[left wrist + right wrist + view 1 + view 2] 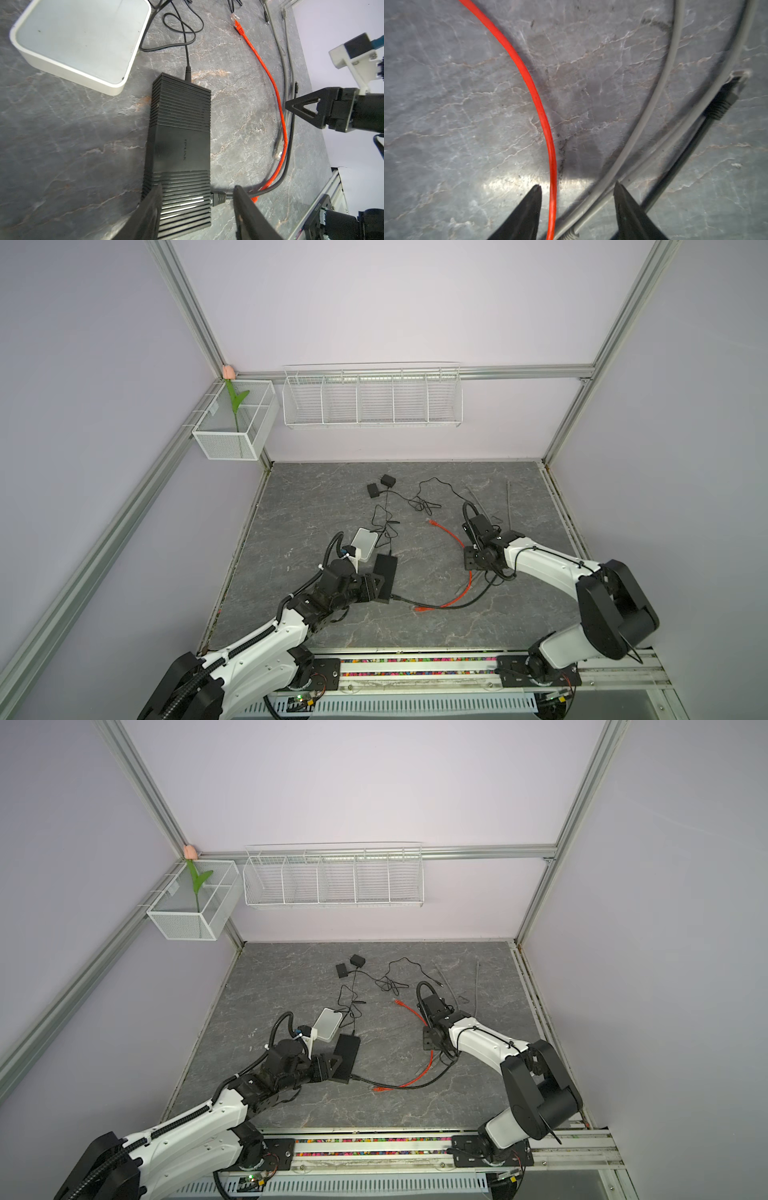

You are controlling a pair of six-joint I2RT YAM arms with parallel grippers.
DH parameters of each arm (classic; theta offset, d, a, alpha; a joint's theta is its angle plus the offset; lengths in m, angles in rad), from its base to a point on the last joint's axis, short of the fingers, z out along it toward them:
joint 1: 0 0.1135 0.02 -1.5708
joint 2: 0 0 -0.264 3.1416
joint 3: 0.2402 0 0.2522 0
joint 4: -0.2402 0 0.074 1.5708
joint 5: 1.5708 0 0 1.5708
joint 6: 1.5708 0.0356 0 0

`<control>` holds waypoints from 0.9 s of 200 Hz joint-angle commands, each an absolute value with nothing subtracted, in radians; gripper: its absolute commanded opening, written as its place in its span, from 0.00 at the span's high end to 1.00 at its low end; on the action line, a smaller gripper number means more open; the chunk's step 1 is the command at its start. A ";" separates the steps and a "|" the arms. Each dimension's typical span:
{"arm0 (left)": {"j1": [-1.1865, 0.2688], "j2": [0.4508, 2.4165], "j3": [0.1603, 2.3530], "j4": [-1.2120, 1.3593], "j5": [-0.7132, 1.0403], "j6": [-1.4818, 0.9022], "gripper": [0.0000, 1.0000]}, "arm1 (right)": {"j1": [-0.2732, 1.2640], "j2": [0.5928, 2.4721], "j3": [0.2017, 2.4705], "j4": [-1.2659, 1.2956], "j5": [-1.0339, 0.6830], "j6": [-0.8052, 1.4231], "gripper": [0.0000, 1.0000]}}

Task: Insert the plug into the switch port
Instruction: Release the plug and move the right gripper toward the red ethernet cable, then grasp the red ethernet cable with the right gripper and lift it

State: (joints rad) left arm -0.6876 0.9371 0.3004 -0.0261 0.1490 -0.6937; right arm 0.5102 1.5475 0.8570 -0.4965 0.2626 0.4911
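The left claw (198, 186) has its jaws apart and grips nothing. It straddles the end of the black switch (178, 133) that faces the front edge, together with the black plug (218, 198): one finger is over the switch's ribbed top, the other is beyond the plug. The plug's boot butts the switch's side wall at that end; how deep it sits in the port cannot be told. The switch lies flat on the counter (316, 510), left of its middle and nearer its front edge than its back edge. A white box (83, 39) lies near the switch's other end, not touching it. The right claw (577, 185) is low over the counter's right half with its jaws apart. The orange cable (529, 81) runs between its fingers unclamped, and grey cables (664, 83) pass by one finger
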 commanded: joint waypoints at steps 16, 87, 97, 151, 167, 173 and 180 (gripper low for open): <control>-0.684 0.939 0.313 -0.008 0.158 -0.672 0.46 | 0.505 1.604 0.857 -0.429 0.204 0.512 0.50; -0.684 0.954 0.307 0.006 0.158 -0.669 0.48 | 0.504 1.698 0.873 -0.402 0.162 0.503 0.83; -0.685 0.952 0.307 0.006 0.158 -0.669 0.48 | 0.504 1.694 0.873 -0.404 0.161 0.502 0.92; -0.684 0.902 0.319 0.005 0.176 -0.665 0.49 | 0.530 1.536 0.934 -0.419 0.220 0.473 0.93; -0.685 0.878 0.315 0.015 0.190 -0.663 0.49 | 0.542 1.443 0.922 -0.376 0.225 0.465 0.93; -0.686 0.868 0.313 0.020 0.193 -0.663 0.49 | 0.545 1.407 0.917 -0.357 0.214 0.456 0.93; -0.686 0.858 0.311 0.023 0.198 -0.661 0.49 | 0.546 1.365 0.909 -0.336 0.199 0.453 0.94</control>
